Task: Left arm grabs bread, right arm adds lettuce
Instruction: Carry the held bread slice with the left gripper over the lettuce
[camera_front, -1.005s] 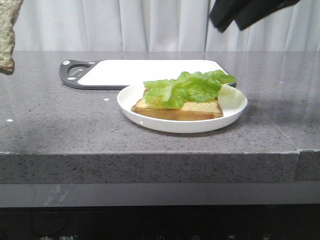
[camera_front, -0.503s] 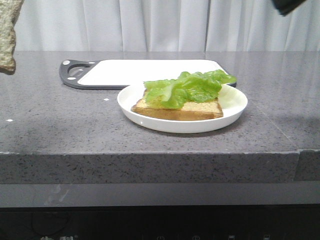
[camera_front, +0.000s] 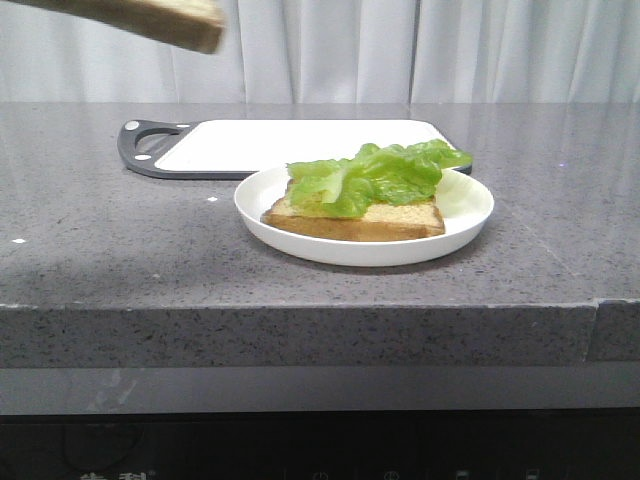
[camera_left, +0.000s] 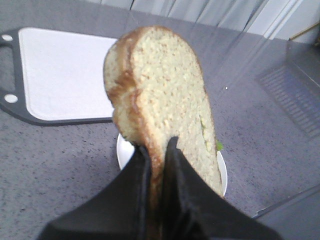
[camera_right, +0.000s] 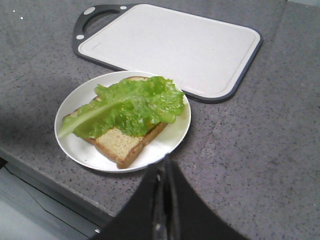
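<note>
My left gripper (camera_left: 159, 150) is shut on a slice of bread (camera_left: 160, 95), held by its crust edge high above the white plate (camera_left: 124, 152). In the front view this bread (camera_front: 150, 15) shows blurred at the top left, tilted nearly flat. A second bread slice (camera_front: 360, 220) lies on the white plate (camera_front: 470, 215) with a ruffled green lettuce leaf (camera_front: 375, 172) on top. In the right wrist view the lettuce (camera_right: 127, 106) covers most of that slice (camera_right: 122, 145). My right gripper (camera_right: 166, 165) is shut and empty, raised off the plate's near-right rim.
A white cutting board (camera_front: 300, 142) with a dark rim and handle lies behind the plate; it also shows in the right wrist view (camera_right: 170, 42) and the left wrist view (camera_left: 65, 75). The grey counter's front edge (camera_front: 300, 310) runs close before the plate.
The held bread has swung from the upper left edge, hanging upright, to nearly flat and further right. The right arm has left the front view at the top right.
</note>
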